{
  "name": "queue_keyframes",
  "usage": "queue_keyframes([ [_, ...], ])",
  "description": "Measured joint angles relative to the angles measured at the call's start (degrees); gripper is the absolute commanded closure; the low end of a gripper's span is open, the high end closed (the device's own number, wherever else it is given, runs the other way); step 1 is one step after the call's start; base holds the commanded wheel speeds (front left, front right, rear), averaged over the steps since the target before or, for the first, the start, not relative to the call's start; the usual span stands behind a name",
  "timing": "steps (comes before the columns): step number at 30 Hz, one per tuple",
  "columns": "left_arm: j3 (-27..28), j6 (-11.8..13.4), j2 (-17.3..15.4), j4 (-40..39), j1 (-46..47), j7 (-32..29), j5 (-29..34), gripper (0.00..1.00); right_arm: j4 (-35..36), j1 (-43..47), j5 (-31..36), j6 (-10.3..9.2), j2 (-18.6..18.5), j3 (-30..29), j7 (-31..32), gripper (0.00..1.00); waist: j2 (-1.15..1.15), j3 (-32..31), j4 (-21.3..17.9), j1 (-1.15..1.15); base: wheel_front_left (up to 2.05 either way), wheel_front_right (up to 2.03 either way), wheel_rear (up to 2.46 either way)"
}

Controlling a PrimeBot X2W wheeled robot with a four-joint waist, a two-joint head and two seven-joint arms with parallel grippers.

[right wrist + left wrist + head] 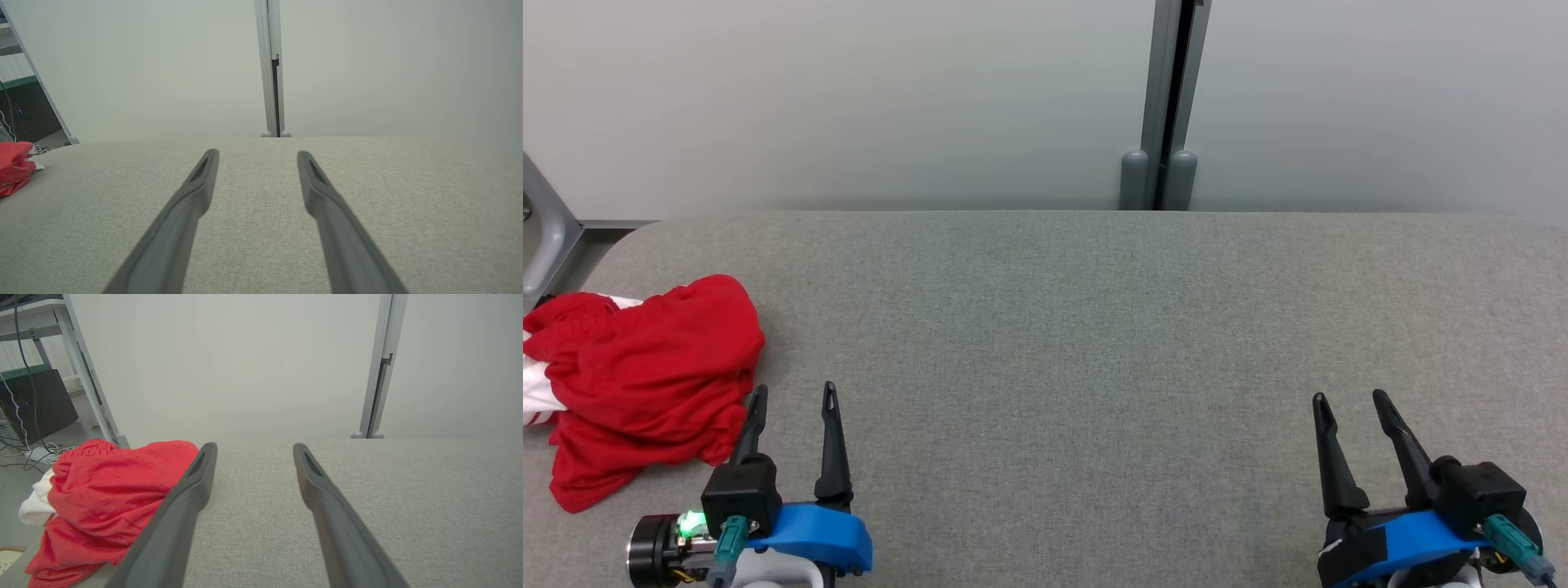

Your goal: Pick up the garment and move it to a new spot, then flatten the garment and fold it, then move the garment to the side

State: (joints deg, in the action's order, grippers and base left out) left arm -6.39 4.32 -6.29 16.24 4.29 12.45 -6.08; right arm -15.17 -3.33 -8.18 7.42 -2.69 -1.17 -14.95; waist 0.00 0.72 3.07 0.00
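Nothing picked up yet. Red garment (645, 384) sits crumpled in a heap at the far left end of the grey fabric-covered table (1094, 327), with a white part (535, 392) poking out on its outer side, right by the table's left edge. Left pincer (794, 392): fingers apart, empty, just beside the heap's near-right edge. Its outer finger lines up with the cloth edge in the head view; can't tell if it touches. In the left wrist view the garment (110, 498) lies off to the left of the fingers, not between them. Right pincer (1349, 398): fingers apart, empty, well apart from the heap at the right end of the table; the garment (14, 165) shows as a red scrap at the left border of its wrist view. Handling guess: light, soft, no stiffness, so it'll drape and bunch, and layers may come up together or slide apart. Cloth on a cloth table probably drags a bit. Grab advice: left pincer on a raised fold at the near-right top of the heap, pinching enough thickness to hold. Avoid the part near the table edge. The middle of the table looks like the obvious new spot. Flattening likely needs both pincers on opposite edges; hems not readable in the heap.
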Motion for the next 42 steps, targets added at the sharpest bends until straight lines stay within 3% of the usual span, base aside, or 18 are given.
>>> queue_keyframes([
  [22,0.7,1.7,-1.3,-0.5,0.2,-0.6,-1.7,0.00,-0.1,-0.3,-0.5,0.00,0.0,0.4,0.3,0.00,0.00,0.2,1.3,0.00,0.00,0.00,0.00],
  [31,1.4,2.2,-2.5,-1.6,0.6,-1.0,-2.2,0.00,-0.2,-1.0,-0.4,0.00,0.0,1.1,0.4,0.00,0.00,0.4,5.7,0.00,0.00,0.00,0.00],
  [42,1.1,2.4,-3.1,-2.0,0.8,-1.3,-2.6,0.00,-0.7,-1.1,-0.6,0.00,0.0,2.1,0.5,0.00,0.00,0.2,14.6,0.00,0.00,0.00,0.00],
])
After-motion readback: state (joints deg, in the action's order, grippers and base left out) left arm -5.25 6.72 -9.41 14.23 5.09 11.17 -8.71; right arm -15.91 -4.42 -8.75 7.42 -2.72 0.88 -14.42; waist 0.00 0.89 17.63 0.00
